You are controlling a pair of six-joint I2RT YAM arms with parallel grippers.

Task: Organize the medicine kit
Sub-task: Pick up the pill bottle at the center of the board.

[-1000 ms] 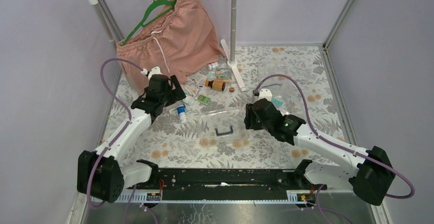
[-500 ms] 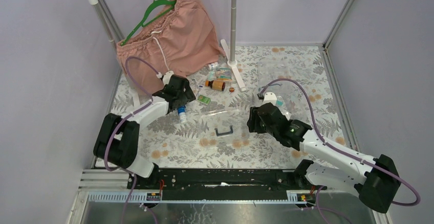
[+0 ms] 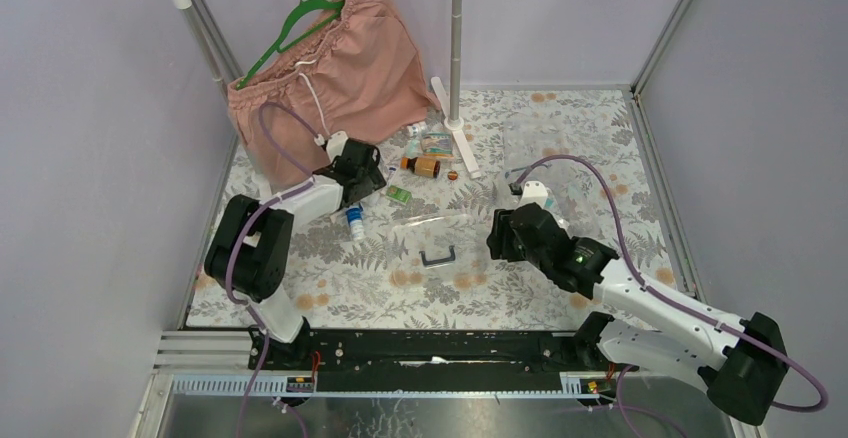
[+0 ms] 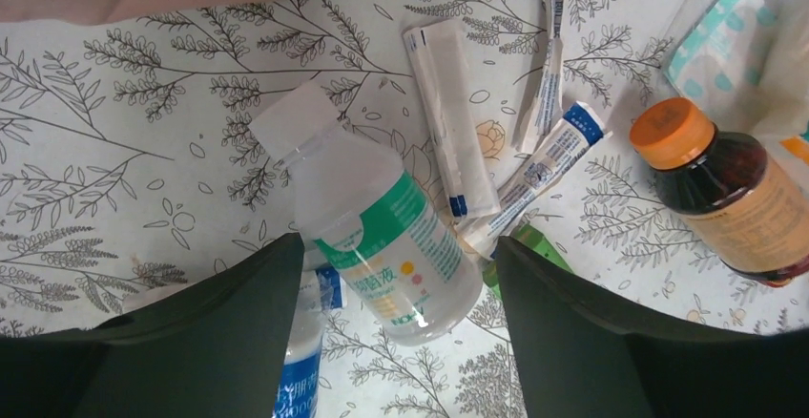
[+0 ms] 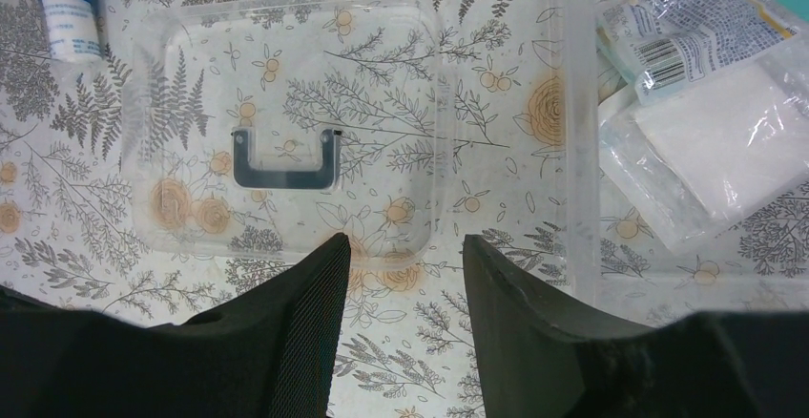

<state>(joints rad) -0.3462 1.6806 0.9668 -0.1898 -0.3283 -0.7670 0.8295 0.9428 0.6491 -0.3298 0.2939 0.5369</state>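
My left gripper is open, its fingers on either side of a clear bottle with a green label that lies on the table. A blue-labelled bottle lies by the left finger. A brown bottle with an orange cap and paper sachets lie beyond. My right gripper is open and empty, just short of the near edge of the clear lid with its black handle. The clear box wall stands to the right, with bagged gauze inside. In the top view the left gripper is among the bottles and the right gripper is beside the lid.
Pink shorts hang on a green hanger at the back left, their hem just behind the bottles. A rack pole and its white foot stand behind the loose items. Walls close in on the left and right.
My left arm has swung right and reached out, so its gripper now sits over the bottles. My right gripper has shifted slightly to the right, next to the lid.
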